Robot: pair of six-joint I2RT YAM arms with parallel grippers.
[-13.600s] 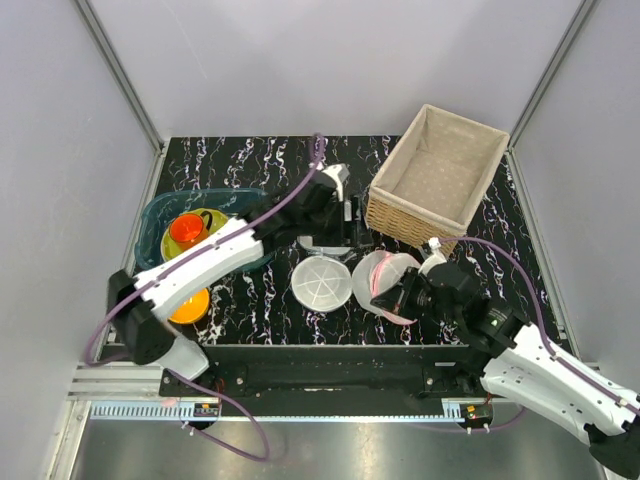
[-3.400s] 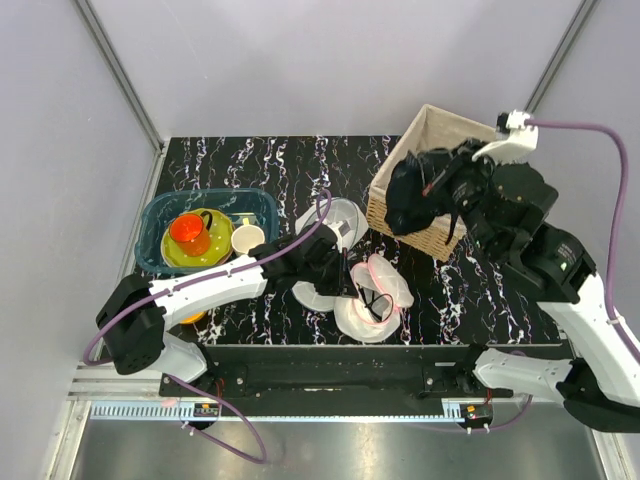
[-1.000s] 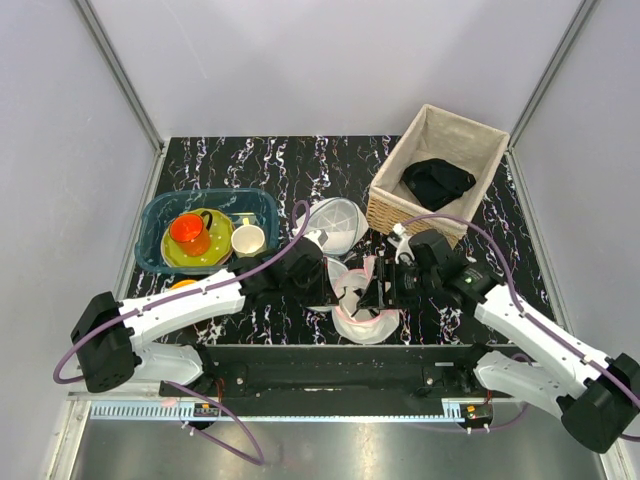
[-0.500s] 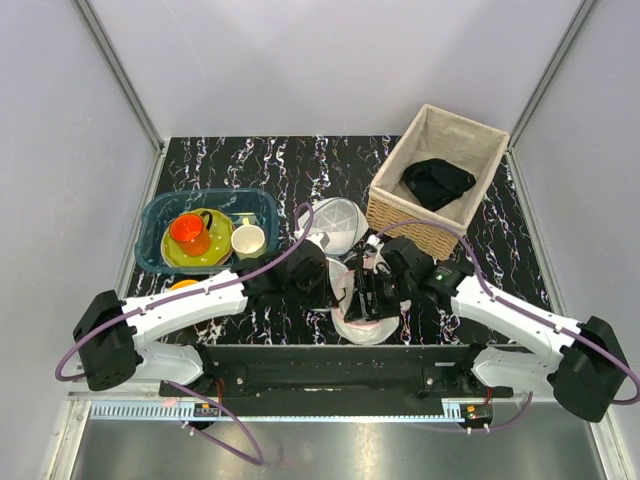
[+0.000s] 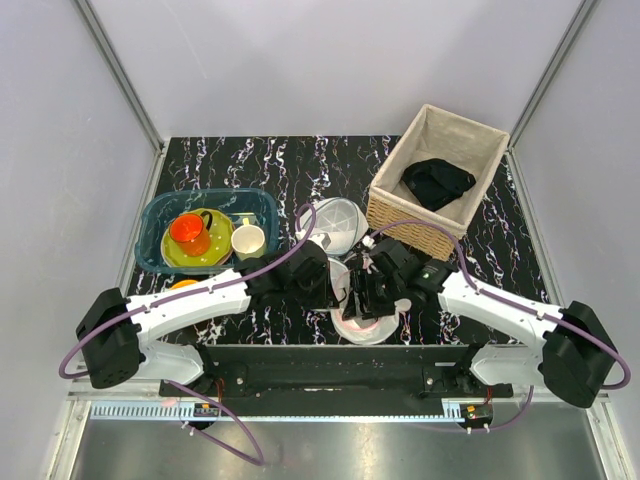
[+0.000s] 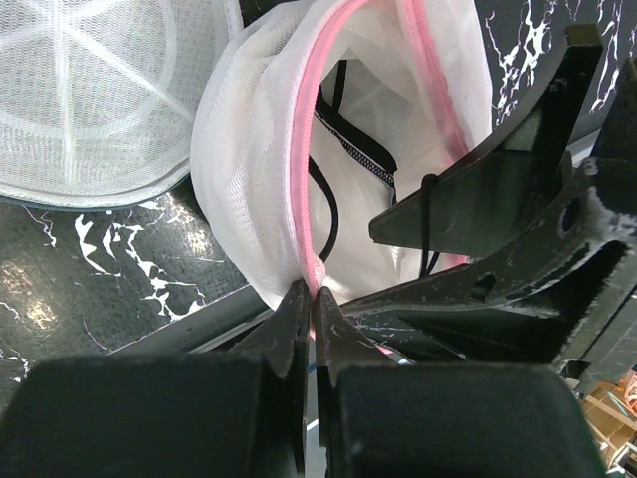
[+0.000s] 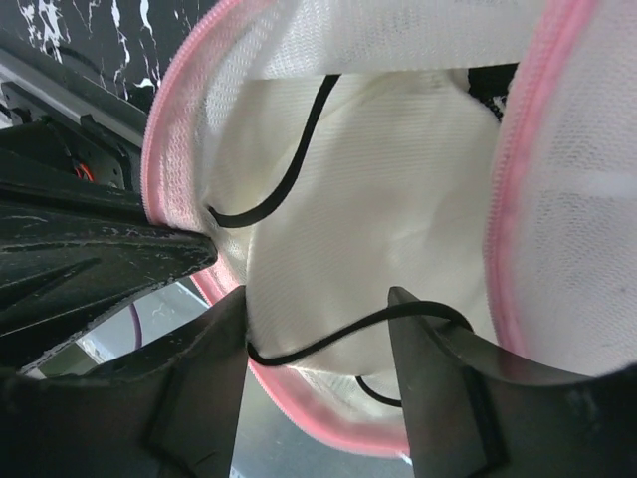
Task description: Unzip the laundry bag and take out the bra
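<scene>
The laundry bag [image 5: 367, 326], white mesh with a pink rim, lies unzipped near the table's front edge. My left gripper [image 5: 335, 286] is shut on its pink rim [image 6: 309, 199] and holds one half up. My right gripper [image 5: 366, 290] reaches into the open bag [image 7: 378, 199]. Its jaws [image 7: 317, 297] are open, with a thin black strap [image 7: 328, 339] running across the gap between them. More black straps [image 6: 328, 209] and a dark lace edge, likely the bra, lie inside against the white mesh. The rest of it is hidden.
A wicker basket [image 5: 398, 218] at the back right holds a black garment [image 5: 437, 182]. A white mesh dome [image 5: 335, 222] sits just behind the bag. A blue bin [image 5: 160, 215] on the left holds an orange cup, plates and a white cup.
My right gripper has come from the basket, where it left a black garment, and has moved left into the bag's mouth, its jaws now open. The left gripper keeps its pinch on the rim.
</scene>
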